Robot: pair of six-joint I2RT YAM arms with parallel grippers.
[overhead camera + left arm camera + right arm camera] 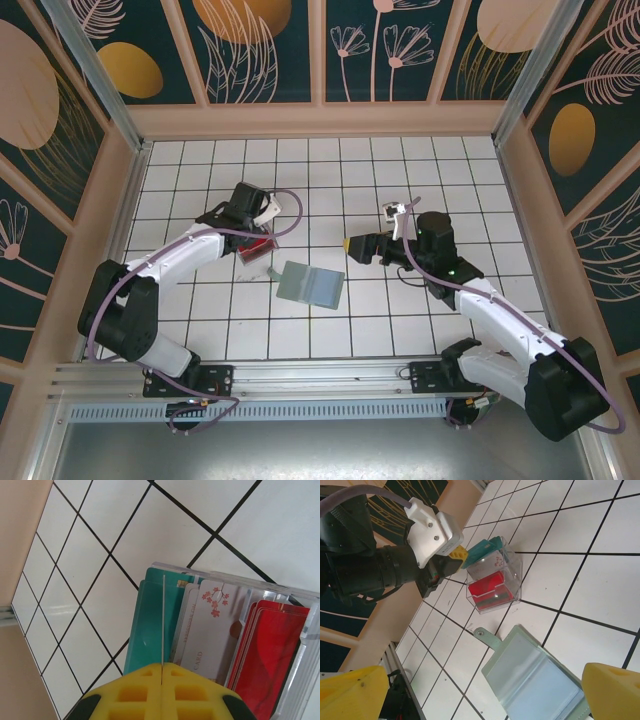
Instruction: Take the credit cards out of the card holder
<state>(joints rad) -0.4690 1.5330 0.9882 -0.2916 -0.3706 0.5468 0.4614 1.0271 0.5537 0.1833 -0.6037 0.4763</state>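
Card holder (312, 285) sits nearest the arm bases, opened flat on the tiled surface (400, 330), blue-grey inside facing up. Can't tell whether any slot has a card in it. It's soft and light, so I'd expect it to slide or lift when a card is pulled. Pin one half, don't grab it by the fold.

Right gripper (355, 248) hangs just beyond the holder's far-right corner, jaws fully spread, nothing in them. Well placed to do that pinning.

Further out on the left is a clear tray (250, 581) with cards standing in it: teal cards (150, 625), a whitish blossom-print card (210, 625), red cards (270, 650).

Left gripper (162, 672) is right over the tray's teal side, yellow fingers fully closed on a held card (163, 620). It's seen edge-on, so its colour is unclear.

Handling read on the credit cards:
- Near weightless, stiff and slick plastic, flexing a little.
- Pinch across the two faces at a short end. The current grip looks right.
- Light squeeze is enough, but the faces are slippery, so the card could pivot between the pads.
- In a slot, take the exposed edge and pull straight along the pocket.
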